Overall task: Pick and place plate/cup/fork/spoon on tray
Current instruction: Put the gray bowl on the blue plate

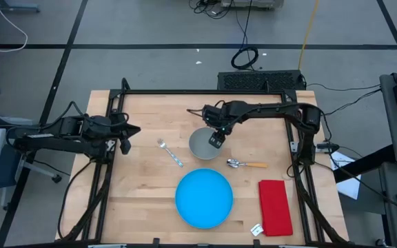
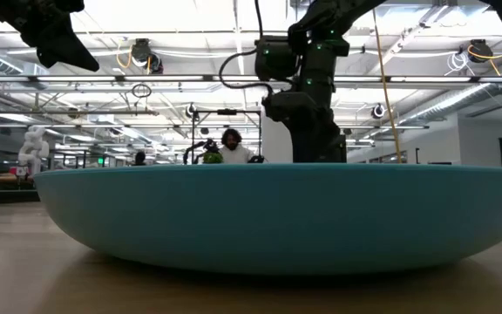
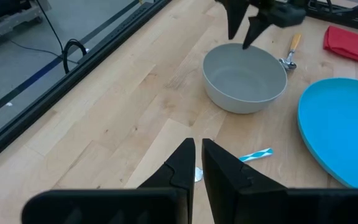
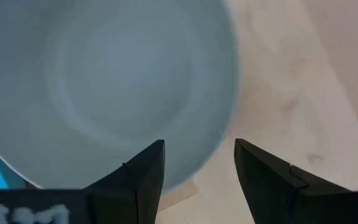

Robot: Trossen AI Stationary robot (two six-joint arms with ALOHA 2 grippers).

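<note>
High view, near edge: the plate point(image 1: 204, 198) lay flat on the table point(image 1: 143, 200) close to its near edge, about midway along it.
Near right corner: a red cloth point(image 1: 275, 207) lay beside the plate, apart from it, with a small white tag point(image 1: 256, 229) at its near end.
Spoon: the spoon point(image 1: 247, 164) rested just beyond the plate toward the right edge, metal bowl pointing to the cup, orange handle pointing to the right edge.
Fork: the fork point(image 1: 170, 153) lay at a slant left of the cup, apart from both cup and plate.
Cup: the cup point(image 1: 204, 143) sat upright near the middle of the table, just beyond the plate and not touching it.
Right gripper: the right gripper point(image 1: 216, 139) hung over the cup's right rim, its fingers point(image 4: 143, 171) spread moderately and straddling the rim, one inside the bowl and one outside; whether they touched the rim could not be told.
Left gripper: the left gripper point(image 1: 125, 138) waited above the left edge of the table, well apart from the fork, its fingers point(image 3: 180, 167) drawn narrow with only a slit between them and nothing held.
Low view, far side: the plate's rim filled the foreground; a person point(image 2: 230, 150) showed in the room behind the table.
</note>
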